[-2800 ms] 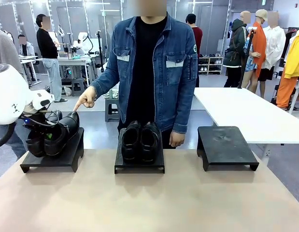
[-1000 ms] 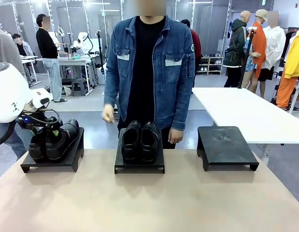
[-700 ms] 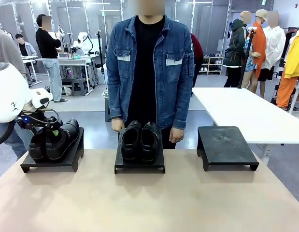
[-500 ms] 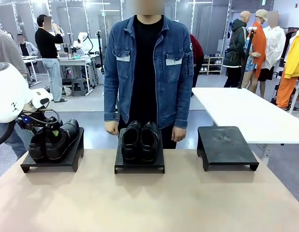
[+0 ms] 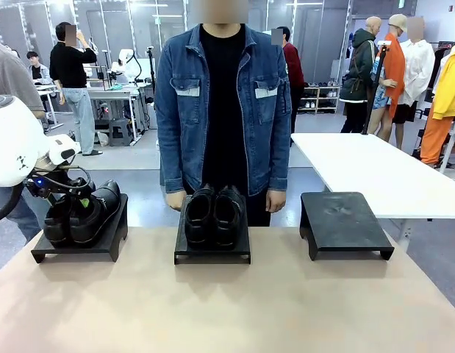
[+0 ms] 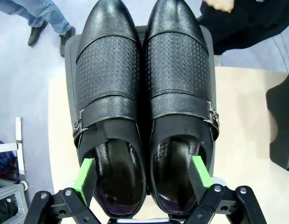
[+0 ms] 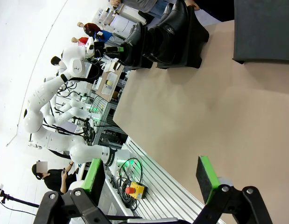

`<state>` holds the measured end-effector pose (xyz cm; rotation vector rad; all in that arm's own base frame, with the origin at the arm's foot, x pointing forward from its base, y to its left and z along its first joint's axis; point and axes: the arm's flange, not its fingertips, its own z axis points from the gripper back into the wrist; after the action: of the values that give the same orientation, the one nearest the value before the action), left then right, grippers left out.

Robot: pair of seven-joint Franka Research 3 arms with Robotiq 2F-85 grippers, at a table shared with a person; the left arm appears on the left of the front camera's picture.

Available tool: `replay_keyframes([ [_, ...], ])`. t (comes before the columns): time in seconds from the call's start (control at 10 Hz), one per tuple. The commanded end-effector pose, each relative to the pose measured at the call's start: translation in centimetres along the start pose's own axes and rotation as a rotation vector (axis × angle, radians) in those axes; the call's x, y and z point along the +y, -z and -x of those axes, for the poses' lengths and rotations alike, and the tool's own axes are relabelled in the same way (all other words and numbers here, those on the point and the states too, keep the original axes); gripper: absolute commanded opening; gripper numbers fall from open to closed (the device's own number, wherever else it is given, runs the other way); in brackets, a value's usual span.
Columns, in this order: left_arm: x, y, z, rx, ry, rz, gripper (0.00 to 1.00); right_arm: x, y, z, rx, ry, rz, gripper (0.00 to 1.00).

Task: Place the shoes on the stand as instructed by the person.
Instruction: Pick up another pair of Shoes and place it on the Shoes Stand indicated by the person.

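Three low black rectangular stands sit in a row on the tan worktop (image 5: 227,309): the left stand (image 5: 80,243) carries one pair of glossy black buckled dress shoes (image 6: 144,107), the middle stand (image 5: 212,250) the second pair (image 5: 213,215), the right stand (image 5: 346,224) nothing. The left arm's casing hides part of the left pair, where the left gripper (image 6: 143,175) holds its green-padded fingers (image 6: 84,176) wide over the shoes' heel openings without gripping, while the right gripper (image 7: 151,177), fingers wide too, holds nothing above bare worktop. Behind the middle stand, at the far side, stands the person in a blue denim jacket (image 5: 223,110), both hands low on either side of the shoes.

left stand (image 5: 80,239): shoe pair (image 5: 84,213) on it, left gripper (image 5: 63,193) at heels
middle stand (image 5: 212,246): second pair (image 5: 212,213)
right stand (image 5: 345,224): bare
person (image 5: 223,110): far side, arms down
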<state>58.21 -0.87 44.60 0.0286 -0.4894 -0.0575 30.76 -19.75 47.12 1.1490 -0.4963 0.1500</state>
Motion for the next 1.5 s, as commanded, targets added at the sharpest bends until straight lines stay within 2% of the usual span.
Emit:
replay_keyframes([
  [0.0, 0.1, 0.1, -0.2, -0.004, -0.004, 0.0, 1.0, 0.1, 0.0, 0.0, -0.003, -0.013, -0.007, 1.0],
  [0.2, 0.0, 0.0, 0.0, 0.0, 0.0, 0.0, 0.98, 0.1, 0.0, 0.0, -0.003, -0.013, -0.007, 1.0],
  [0.3, 1.6, -2.4, -0.2, 0.025, 0.006, 0.035, 1.0, 0.1, 0.0, 0.0, -0.003, -0.013, -0.007, 1.0],
  [0.5, 5.8, -8.0, 1.3, 0.067, -0.049, 0.205, 1.0, 0.1, 0.0, 0.0, -0.003, -0.013, -0.007, 1.0],
  [0.7, 10.0, -14.1, 4.8, 0.072, -0.069, 0.421, 1.0, 0.1, 0.0, 0.0, -0.003, -0.013, -0.007, 1.0],
  [0.9, 14.0, -17.2, 9.7, 0.033, -0.103, 0.607, 1.0, 0.1, 0.0, 0.0, -0.003, -0.013, -0.007, 1.0],
  [1.1, 18.3, -17.4, 15.5, 0.057, -0.136, 0.856, 1.0, 0.1, 0.0, 0.0, -0.003, -0.013, -0.007, 1.0],
  [1.4, 20.8, -14.8, 22.5, -0.013, -0.209, 1.196, 1.0, 0.1, 0.0, 0.0, -0.003, -0.013, -0.007, 1.0],
])
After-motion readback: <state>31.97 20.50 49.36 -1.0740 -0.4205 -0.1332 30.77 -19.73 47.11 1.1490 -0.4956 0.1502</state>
